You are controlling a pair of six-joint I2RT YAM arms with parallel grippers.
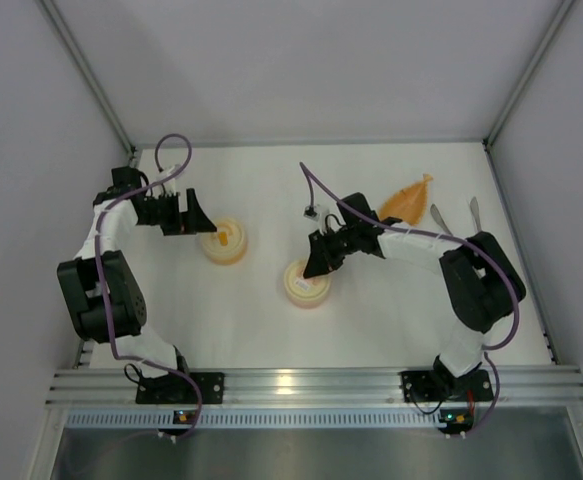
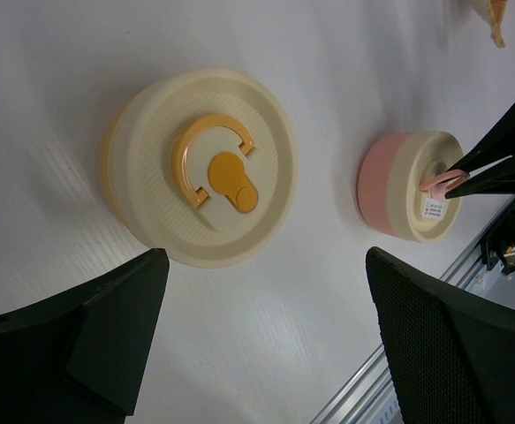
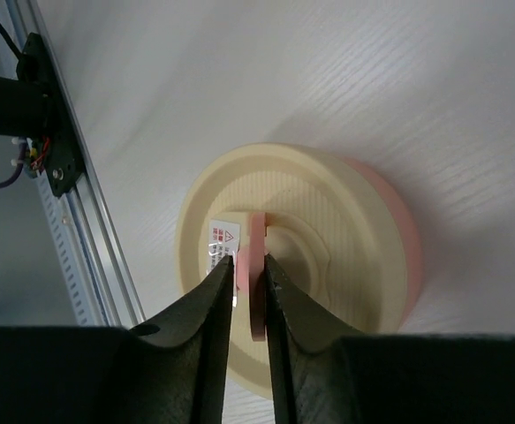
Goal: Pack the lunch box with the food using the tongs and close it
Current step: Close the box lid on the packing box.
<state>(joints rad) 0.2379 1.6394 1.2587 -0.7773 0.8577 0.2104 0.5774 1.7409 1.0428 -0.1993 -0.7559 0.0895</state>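
Two lidded tubs mid-table: yellow tub (image 1: 224,241) left, pink tub (image 1: 307,284) right. My right gripper (image 3: 248,262) is loosely around the pink lid's (image 3: 328,221) thin handle (image 3: 256,291), nearly closed. Left gripper (image 2: 266,265) gapes empty over yellow. Light, slick plastic, I judge; take the handles.

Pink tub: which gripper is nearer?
Right. The right gripper is on the pink tub, its fingers loosely around its lid's pink handle. The left gripper hangs open over the yellow tub, away from the pink one.
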